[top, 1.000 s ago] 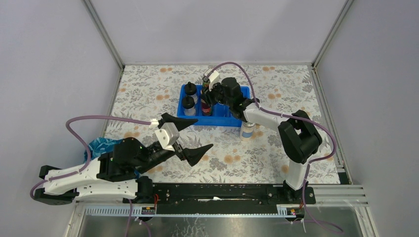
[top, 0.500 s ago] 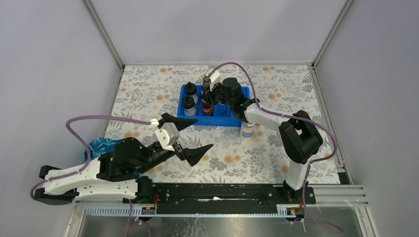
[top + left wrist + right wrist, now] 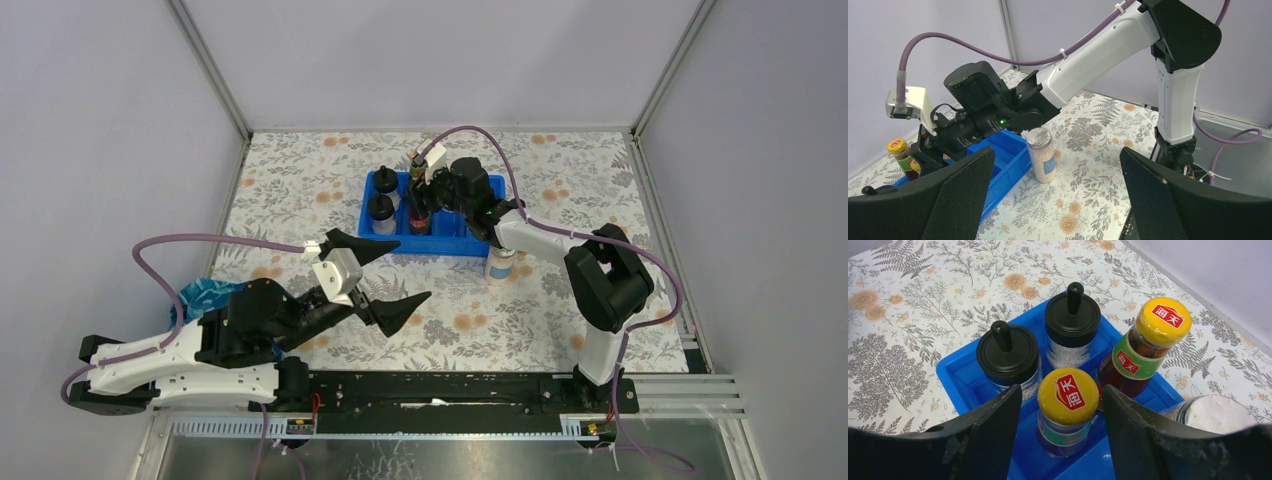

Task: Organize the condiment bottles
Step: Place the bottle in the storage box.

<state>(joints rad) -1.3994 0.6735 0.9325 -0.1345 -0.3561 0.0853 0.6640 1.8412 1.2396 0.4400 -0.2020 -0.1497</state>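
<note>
Seemingly released, the right gripper (image 3: 1060,388) straddles a small yellow-capped dark glass bottle (image 3: 1068,396) in the blue plastic tray (image 3: 955,375). At 3 o'clock, a clear silver-lidded jar (image 3: 1215,415) is half cut off. The left gripper (image 3: 407,270) gapes empty.

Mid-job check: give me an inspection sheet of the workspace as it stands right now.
Surface: floral cloth, flat.
Job's things: two black-domed jars, two yellow-capped bottles and one silver-lidded jar in blue tray; one silver-lidded jar outside on the cloth.
Clutter: crumpled blue item by left arm.
Grippers: left gripper open, empty; right gripper open astride a yellow-capped bottle.
Cables: purple cables loop from both wrists.
Surroundings: grey walls; nothing else seen.
</note>
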